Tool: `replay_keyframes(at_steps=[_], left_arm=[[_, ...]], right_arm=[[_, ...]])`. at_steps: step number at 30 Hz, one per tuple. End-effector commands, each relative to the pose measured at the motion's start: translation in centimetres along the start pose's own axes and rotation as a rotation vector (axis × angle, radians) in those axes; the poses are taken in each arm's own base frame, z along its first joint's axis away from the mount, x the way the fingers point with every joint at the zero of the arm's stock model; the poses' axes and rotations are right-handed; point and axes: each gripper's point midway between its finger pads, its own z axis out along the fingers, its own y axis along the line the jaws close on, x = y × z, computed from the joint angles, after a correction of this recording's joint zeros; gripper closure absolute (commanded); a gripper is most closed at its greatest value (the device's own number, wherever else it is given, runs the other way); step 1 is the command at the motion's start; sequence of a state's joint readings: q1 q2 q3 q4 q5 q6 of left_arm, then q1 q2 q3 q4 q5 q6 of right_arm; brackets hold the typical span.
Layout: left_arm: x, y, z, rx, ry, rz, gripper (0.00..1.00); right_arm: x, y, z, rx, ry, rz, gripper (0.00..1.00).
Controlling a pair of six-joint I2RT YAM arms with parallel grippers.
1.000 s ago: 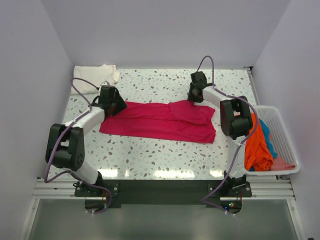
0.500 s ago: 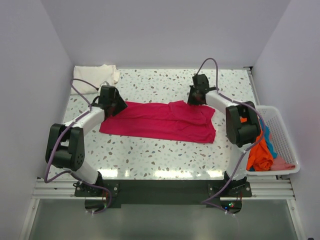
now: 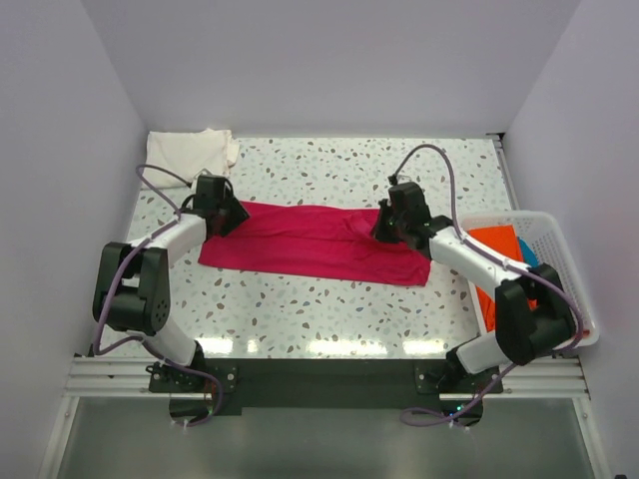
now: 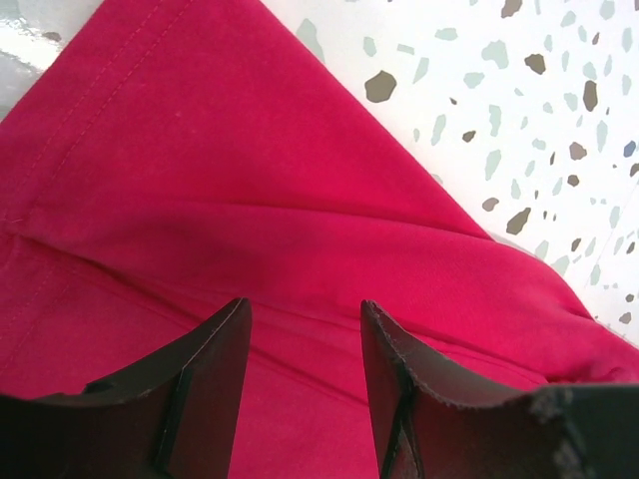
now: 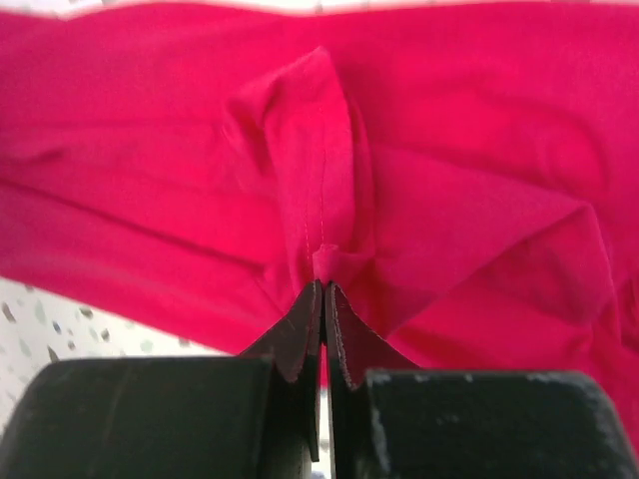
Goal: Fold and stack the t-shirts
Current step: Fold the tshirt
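Observation:
A magenta-red t-shirt (image 3: 310,242) lies spread across the middle of the table, folded lengthwise. My right gripper (image 3: 383,229) is shut on a pinch of its cloth (image 5: 321,261) at the right part and holds a fold pulled over the shirt. My left gripper (image 3: 227,216) is open, its fingers (image 4: 215,349) hovering over the shirt's far left corner (image 4: 250,200), holding nothing. A cream-white t-shirt (image 3: 190,149) lies folded at the far left corner of the table. Orange (image 3: 496,242) and blue (image 3: 526,256) t-shirts sit in the basket, mostly hidden by my right arm.
A white plastic mesh basket (image 3: 564,269) stands at the right edge of the table. The speckled tabletop (image 3: 319,299) shows bare in front of the shirt and behind it. Walls close in on three sides.
My right gripper has moved toward the near side with the red cloth in it, dragging the shirt's far right part over itself. The left gripper has barely moved.

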State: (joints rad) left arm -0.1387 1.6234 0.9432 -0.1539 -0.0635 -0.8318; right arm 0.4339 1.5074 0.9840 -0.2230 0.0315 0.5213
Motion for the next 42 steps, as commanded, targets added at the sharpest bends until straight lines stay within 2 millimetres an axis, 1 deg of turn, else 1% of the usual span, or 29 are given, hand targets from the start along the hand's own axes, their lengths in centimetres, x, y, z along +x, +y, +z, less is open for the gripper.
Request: replay_keyframes(at_steps=[1,2,3,4,5,6,8,9,13,15,18,21,22,25,26,27,28,29,30,32,33,35,36,37,38,39,40,41,42], left_arm=[[-0.8,0.2,0.2,0.012,-0.019,-0.035,0.48],[-0.8,0.3,0.2,0.01,-0.018,-0.038,0.48],[-0.8,0.4,0.2,0.006,-0.018,-0.038,0.48],[-1.0,0.4,0.2,0.005,-0.023,-0.04,0.48],[-1.1,0.4,0.2,0.001,-0.025,-0.038,0.48],[-1.1,0.6,0.1,-0.005,-0.025,-0.041,0.48],[-1.3,0.7,0.1,-0.01,-0.034,-0.039,0.48],[-1.4,0.8,0.0,-0.015,-0.035,-0.04,0.48],[-1.5,1.1,0.0,-0.029,-0.036,-0.04,0.48],[-1.5,1.1,-0.2,-0.029,-0.037,-0.04,0.48],[-1.5,1.2,-0.3,-0.025,-0.038,-0.037,0.48],[-1.4,0.6,-0.6,0.006,-0.03,-0.019,0.48],[-1.4,0.3,-0.8,0.025,-0.026,-0.009,0.47],[-1.3,-0.9,-1.1,0.09,-0.01,0.027,0.46],[-1.1,-1.8,-1.6,0.136,0.004,0.04,0.46],[-1.3,-2.7,-1.7,0.18,-0.003,0.074,0.46],[-0.9,-4.1,-2.2,0.228,0.001,0.108,0.46],[-0.5,-5.2,-2.4,0.255,0.011,0.142,0.46],[0.4,-7.3,-3.2,0.288,0.02,0.223,0.45],[1.6,-9.7,-3.8,0.338,0.024,0.316,0.45],[3.1,-12.0,-4.7,0.394,0.034,0.388,0.45],[5.2,-14.4,-5.4,0.483,0.056,0.462,0.47],[6.7,-16.4,-6.3,0.538,0.05,0.533,0.47],[7.5,-17.3,-6.6,0.561,0.053,0.571,0.47],[8.6,-18.1,-6.5,0.587,0.05,0.633,0.48],[10.4,-19.7,-7.4,0.628,0.057,0.686,0.48],[11.4,-20.3,-7.5,0.645,0.065,0.721,0.48],[12.5,-20.5,-6.8,0.642,0.073,0.761,0.49],[13.7,-21.7,-7.2,0.669,0.077,0.795,0.49]], right_arm=[[0.7,0.1,-2.4,-0.027,-0.044,0.017,1.0],[0.7,0.3,-3.4,-0.043,-0.063,0.017,1.0],[1.1,0.1,-4.0,-0.049,-0.064,0.018,1.0],[2.4,-0.4,-4.2,-0.042,-0.041,0.019,1.0],[2.3,-0.2,-5.2,-0.066,-0.06,0.022,1.0],[3.6,-0.8,-5.3,-0.061,-0.039,0.023,1.0],[4.6,-1.0,-5.9,-0.073,-0.034,0.032,1.0],[5.4,-1.2,-6.3,-0.081,-0.029,0.035,1.0],[7.0,-1.9,-7.0,-0.085,-0.021,0.038,1.0],[7.9,-2.1,-7.1,-0.099,-0.007,0.039,1.0],[8.7,-2.3,-6.9,-0.099,0.015,0.035,0.98],[8.9,-2.2,-6.8,-0.103,0.031,0.026,0.85],[9.0,-2.1,-6.9,-0.106,0.035,0.02,0.75],[8.6,-1.8,-7.3,-0.114,0.026,0.002,0.64],[8.2,-1.9,-7.4,-0.099,0.013,-0.003,0.59],[7.9,-1.9,-7.4,-0.091,0.005,-0.005,0.58],[7.9,-2.0,-7.4,-0.087,0.006,-0.007,0.58],[7.8,-2.0,-7.3,-0.082,0.01,-0.009,0.57],[7.6,-2.3,-6.9,-0.055,0.005,-0.009,0.57],[7.3,-2.3,-6.4,-0.042,0.001,-0.006,0.57],[7.0,-2.6,-6.0,-0.015,-0.003,-0.004,0.58],[6.6,-3.1,-5.7,0.022,-0.014,0.007,0.61],[6.0,-3.5,-5.7,0.055,-0.037,0.015,0.64],[6.0,-3.9,-5.8,0.078,-0.034,0.021,0.65],[5.8,-4.1,-6.0,0.09,-0.044,0.024,0.66],[5.7,-4.4,-6.3,0.108,-0.051,0.031,0.68],[5.7,-4.7,-6.5,0.12,-0.057,0.04,0.69],[5.7,-4.9,-6.6,0.131,-0.061,0.044,0.69],[5.9,-5.2,-6.8,0.142,-0.06,0.05,0.69]])
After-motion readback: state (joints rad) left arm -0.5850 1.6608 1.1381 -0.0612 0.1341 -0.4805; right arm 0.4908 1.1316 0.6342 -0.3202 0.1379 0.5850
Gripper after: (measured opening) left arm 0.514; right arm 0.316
